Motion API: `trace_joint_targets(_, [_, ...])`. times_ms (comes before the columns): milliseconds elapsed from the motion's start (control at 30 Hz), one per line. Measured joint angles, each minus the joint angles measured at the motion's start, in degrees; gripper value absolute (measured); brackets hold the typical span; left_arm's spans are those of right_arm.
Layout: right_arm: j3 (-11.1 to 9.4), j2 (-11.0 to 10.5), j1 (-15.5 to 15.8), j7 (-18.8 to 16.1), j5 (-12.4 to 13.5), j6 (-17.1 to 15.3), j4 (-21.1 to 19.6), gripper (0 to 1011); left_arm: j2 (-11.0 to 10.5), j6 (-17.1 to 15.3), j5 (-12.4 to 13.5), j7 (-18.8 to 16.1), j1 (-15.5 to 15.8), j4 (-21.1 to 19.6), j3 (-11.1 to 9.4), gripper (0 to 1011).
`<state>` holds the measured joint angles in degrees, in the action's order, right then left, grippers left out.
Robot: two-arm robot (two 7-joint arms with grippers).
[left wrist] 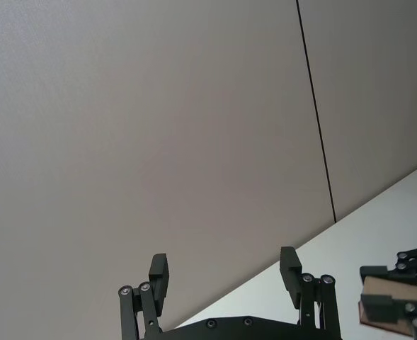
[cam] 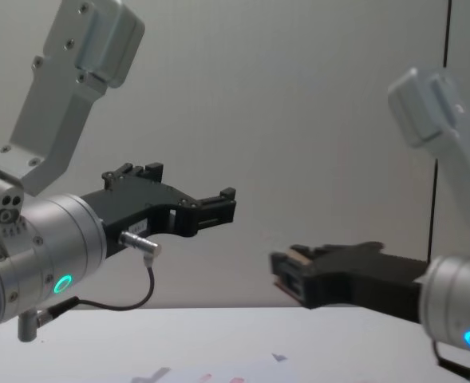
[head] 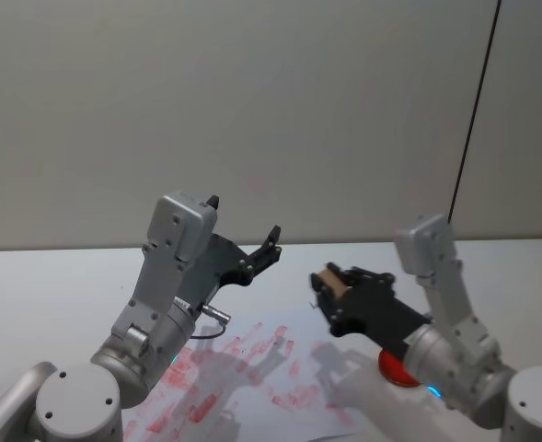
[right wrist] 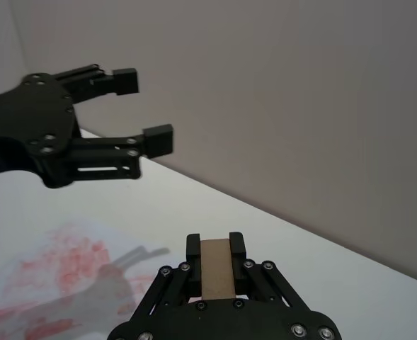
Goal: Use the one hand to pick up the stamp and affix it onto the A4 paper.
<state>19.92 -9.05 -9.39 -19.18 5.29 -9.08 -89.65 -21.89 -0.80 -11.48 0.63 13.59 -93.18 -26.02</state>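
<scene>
Operator: Status of right end effector [head: 327, 286]?

Technician: Closed on the stamp [head: 332, 278]. Light-brown wooden block clamped between both black fingers, flat face exposed between the fingertips in the right wrist view. Held in the air, well above the worktop [head: 50, 276], pointing forward and toward the robot's left.

Operator: Nearest to it?

Technician: Left end effector [head: 243, 217], to the left of the right end effector and slightly higher, apart from it. Fingers spread wide, nothing between them. Also raised off the worktop, tips aimed toward the wall [head: 271, 101].

Operator: Location of the A4 paper [head: 252, 391]?

Technician: Flat on the worktop, below the right end effector and to its left, largely under the left arm. White sheet covered with pink-red printed marks. Shadows of both end effectors cast across it. No contact between stamp and paper.

Operator: Anything else close by?

Technician: Red round object [head: 395, 368] on the worktop, behind the right end effector, partly hidden under the right wrist. Cannot tell what kind of item.
</scene>
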Motion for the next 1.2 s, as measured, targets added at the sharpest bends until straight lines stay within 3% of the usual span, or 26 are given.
trace_joint_targets(233, [1.5,1.4,-1.2,-3.7,-0.4,-2.7,1.0,217,0.0,0.0,0.0,0.0,0.0,0.0,0.0,1001])
trace_joint_targets(500, [3.4,2.8,-2.3,-6.9,-3.4,-6.0,4.4,218,0.0,0.0,0.0,0.0,0.0,0.0,0.0,1001])
trace_joint_targets(833, [5.3,4.5,-3.9,-8.2,-6.5,-7.7,10.7,218,0.0,0.0,0.0,0.0,0.0,0.0,0.0,1001])
trace_joint_targets(1200, [6.3,5.9,-5.3,-7.6,-7.4,-7.8,15.1,218,0.0,0.0,0.0,0.0,0.0,0.0,0.0,1001])
